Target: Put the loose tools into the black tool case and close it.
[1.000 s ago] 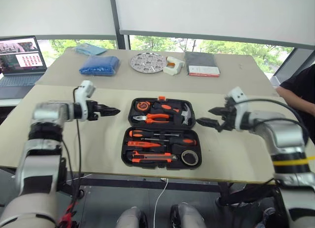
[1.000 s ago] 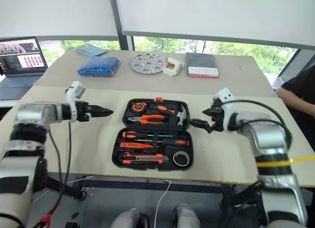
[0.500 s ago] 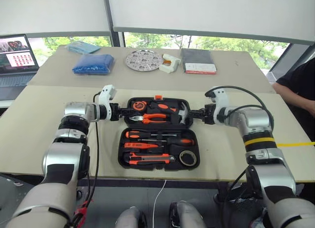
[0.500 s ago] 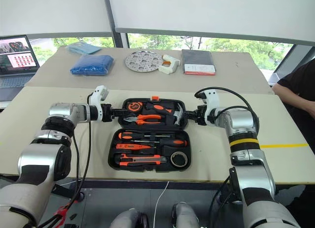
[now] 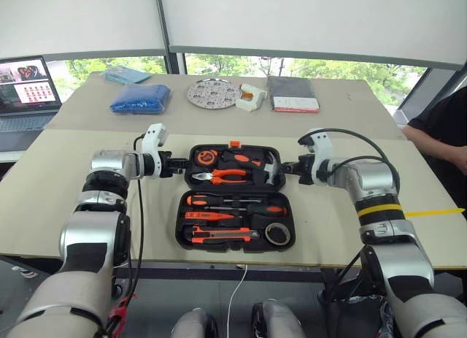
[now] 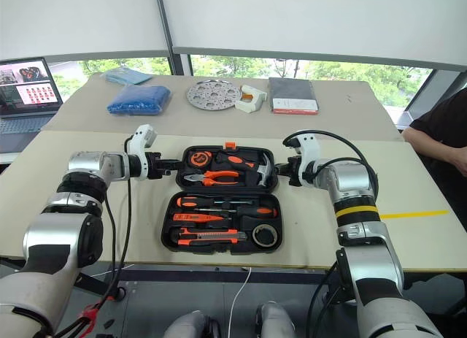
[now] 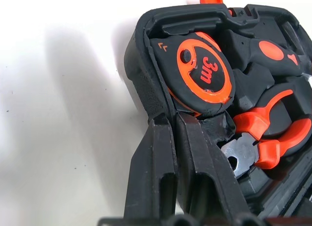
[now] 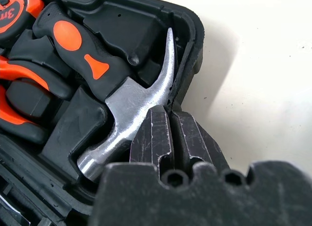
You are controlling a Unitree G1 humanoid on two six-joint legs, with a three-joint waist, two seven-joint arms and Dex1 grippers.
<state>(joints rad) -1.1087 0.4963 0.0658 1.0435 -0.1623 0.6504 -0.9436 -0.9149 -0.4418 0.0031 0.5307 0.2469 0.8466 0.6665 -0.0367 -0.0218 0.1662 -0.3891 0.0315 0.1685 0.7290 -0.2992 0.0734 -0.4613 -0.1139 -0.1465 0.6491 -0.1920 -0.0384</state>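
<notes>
black tool case point(image 5: 235, 199) lay open on the near beige table point(image 5: 58, 206), between both arms, far half holding tape measure point(image 7: 204, 74), pliers point(image 5: 225, 176) and hammer point(image 8: 117, 104), near half holding 2 screwdrivers point(image 5: 237, 205), an orange-and-black utility knife point(image 5: 222, 234), a small orange tool point(image 5: 206, 215) and a dark tape roll point(image 5: 279, 233), all seated in moulded slots. orange latch point(image 5: 236, 144) stuck out at the far edge.

left gripper point(image 5: 179, 164) clenched on the left rim of the far half, 1 finger outside the wall and 1 inside beside the tape measure, fingers point(image 7: 151, 172) nearly pressed together with the thin rim between. right gripper point(image 5: 286, 166) clenched likewise on the right rim of the far half, just beside the hammer head, fingers point(image 8: 156, 138) close together over the wall.

far table point(image 5: 343, 108) carried a blue bag point(image 5: 140, 98), a round perforated metal disc point(image 5: 214, 93), a white-and-orange object point(image 5: 252, 97) and a dark grey flat box point(image 5: 292, 94). laptop point(image 5: 28, 90) stood open at far left. person's arm point(image 5: 445, 133) showed at right edge.
</notes>
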